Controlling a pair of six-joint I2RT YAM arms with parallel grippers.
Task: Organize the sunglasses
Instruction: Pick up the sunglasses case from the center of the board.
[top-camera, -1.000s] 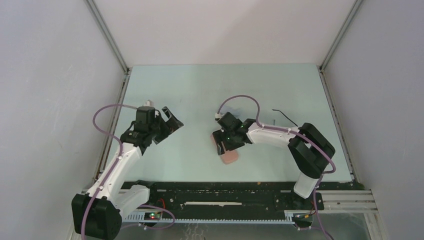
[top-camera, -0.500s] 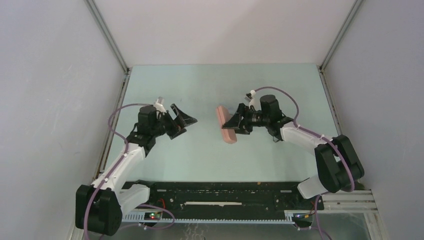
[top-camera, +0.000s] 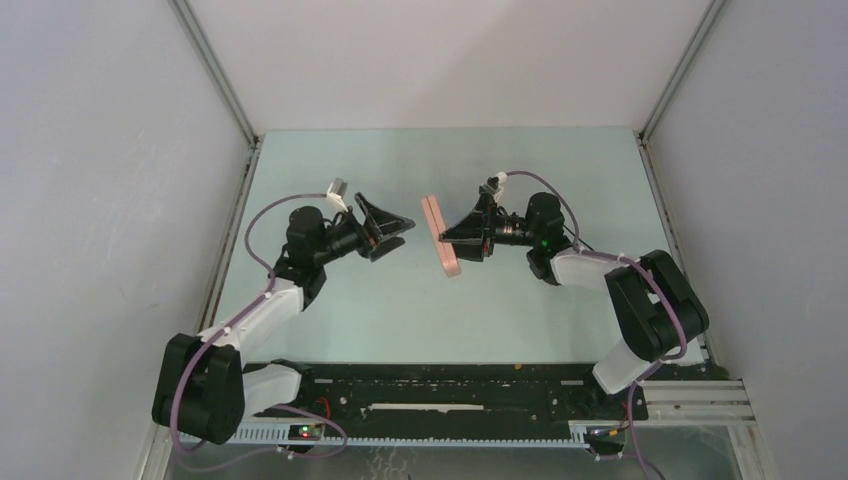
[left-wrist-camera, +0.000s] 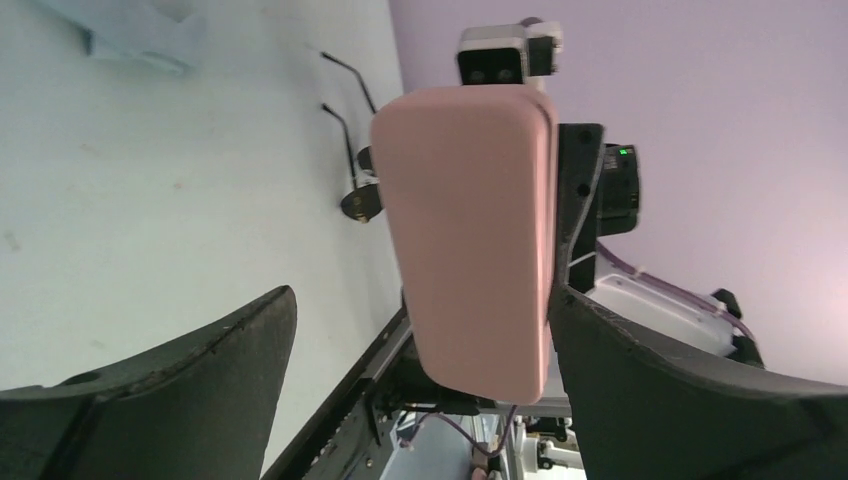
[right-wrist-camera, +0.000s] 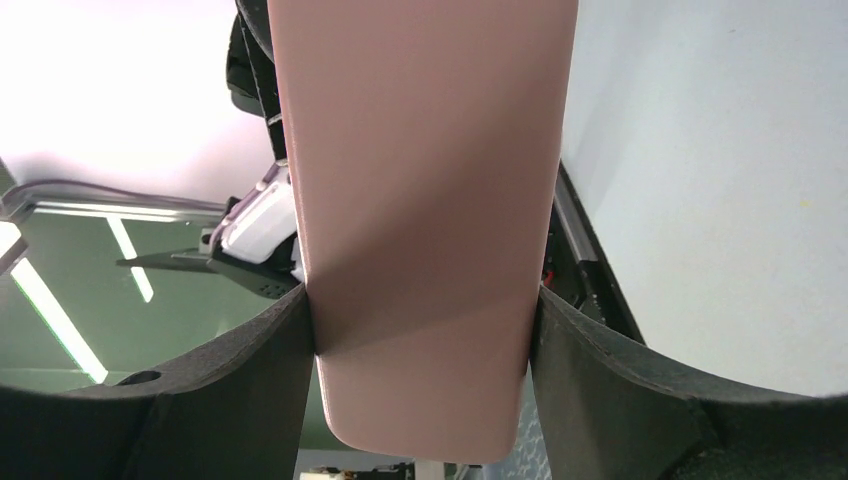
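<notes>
My right gripper (top-camera: 457, 238) is shut on the salmon-pink case (top-camera: 441, 236), holding it off the table on edge, mid-table. In the right wrist view the case (right-wrist-camera: 420, 200) fills the gap between both pads of the gripper (right-wrist-camera: 422, 300). My left gripper (top-camera: 400, 232) faces it from the left, open, with its tips just short of the case. In the left wrist view the case (left-wrist-camera: 470, 240) stands in front of the wide jaws (left-wrist-camera: 420, 300), close to the right finger. The sunglasses (left-wrist-camera: 352, 150) lie on the table behind it, thin dark arms and part of the dark lenses showing.
A small grey-blue cloth (left-wrist-camera: 140, 35) lies on the pale green table (top-camera: 350, 300), farther back in the left wrist view. White walls enclose the table on three sides. The black base rail (top-camera: 440, 395) runs along the near edge.
The right arm lifted the pink case off the table, carried it back and left, and turned it on edge. The left arm swung right toward it with its jaws staying open.
</notes>
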